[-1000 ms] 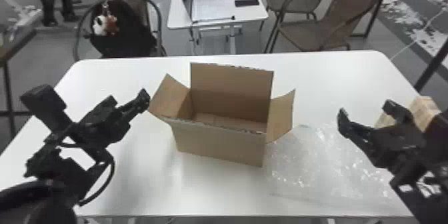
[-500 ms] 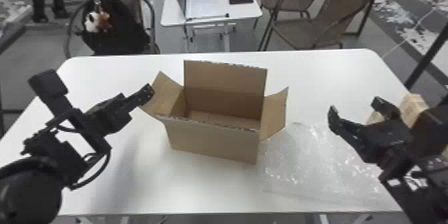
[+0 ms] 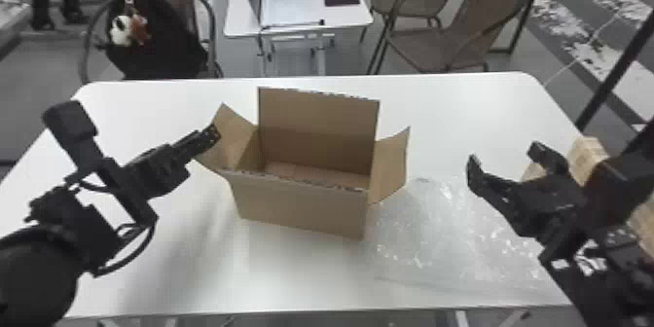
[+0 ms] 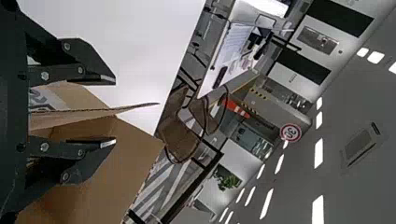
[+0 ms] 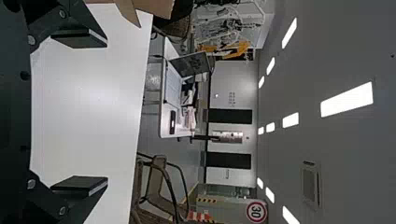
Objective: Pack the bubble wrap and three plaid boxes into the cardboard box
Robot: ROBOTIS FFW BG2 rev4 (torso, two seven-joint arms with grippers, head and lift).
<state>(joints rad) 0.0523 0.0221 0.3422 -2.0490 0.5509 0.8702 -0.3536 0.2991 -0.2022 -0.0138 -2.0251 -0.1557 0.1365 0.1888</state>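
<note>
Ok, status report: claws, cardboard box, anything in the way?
Left claw closing, left flap of cardboard box between its fingers. Right claw open, empty. Bubble wrap outside, beside box. Flap might snag left claw.

"Could the left gripper (image 3: 214, 135) slide straight across?"

"No, the cardboard box (image 3: 299, 209) is in its way. One side flap (image 3: 237, 138) is right by its tips, and the wrist view shows cardboard edge-on in the gap between them."

"And past that flap?"

"Open mouth, then the tall back flap (image 3: 316, 121) standing up on the far side."

"What about the right gripper (image 3: 503, 163)?"

"Bare table (image 3: 467, 121) ahead of its tips, and room between its spread fingers. Toward the box, the other side flap (image 3: 393, 168) leans out at it."

"Anything closer?"

"Bubble wrap (image 3: 423, 233) on the near side, between fingers and box. Plaid box (image 3: 588, 158) just by the outer finger; I can't tell if they touch."
</note>
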